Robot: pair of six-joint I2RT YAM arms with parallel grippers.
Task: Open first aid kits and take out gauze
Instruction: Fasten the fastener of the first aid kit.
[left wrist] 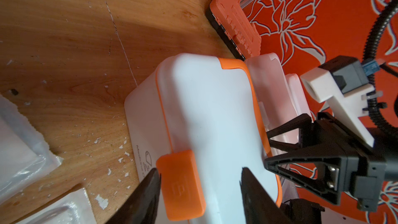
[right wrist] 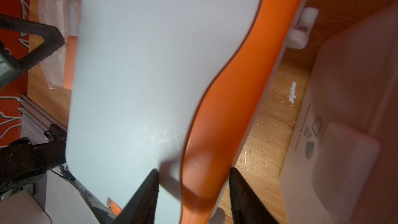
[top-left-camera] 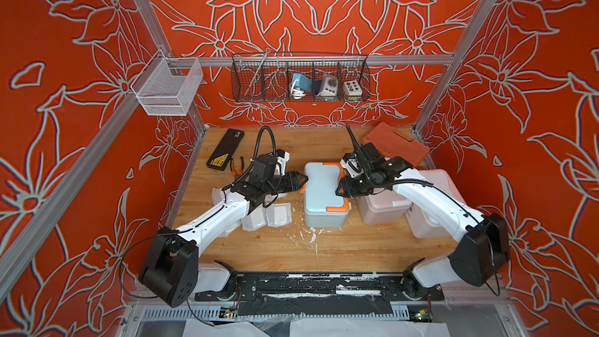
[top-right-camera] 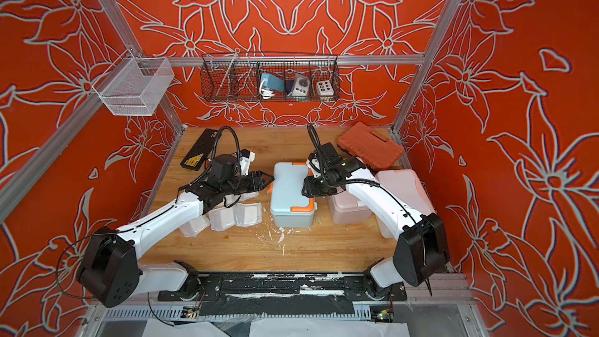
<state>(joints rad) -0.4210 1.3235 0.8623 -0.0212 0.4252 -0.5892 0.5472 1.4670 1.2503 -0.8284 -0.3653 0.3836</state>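
A blue-grey first aid kit (top-left-camera: 324, 189) with orange trim stands shut at mid-table. My left gripper (left wrist: 200, 175) is at its latch side. Its jaws stand apart astride the orange latch (left wrist: 181, 182), one finger beside the latch and the other over the lid. My right gripper (right wrist: 193, 173) is at the hinge side, jaws apart astride the orange rim (right wrist: 232, 104). Two pale pink kits stand shut by the right arm. Gauze packets (top-left-camera: 278, 215) lie under the left arm.
A black case (top-left-camera: 225, 149) and pliers (top-left-camera: 236, 165) lie at the back left. An orange-red tool case (top-left-camera: 395, 144) sits at the back right. A black wire basket (top-left-camera: 299, 77) and a white mesh basket (top-left-camera: 168, 87) hang on the frame. White flecks (top-left-camera: 311, 235) dot the wood.
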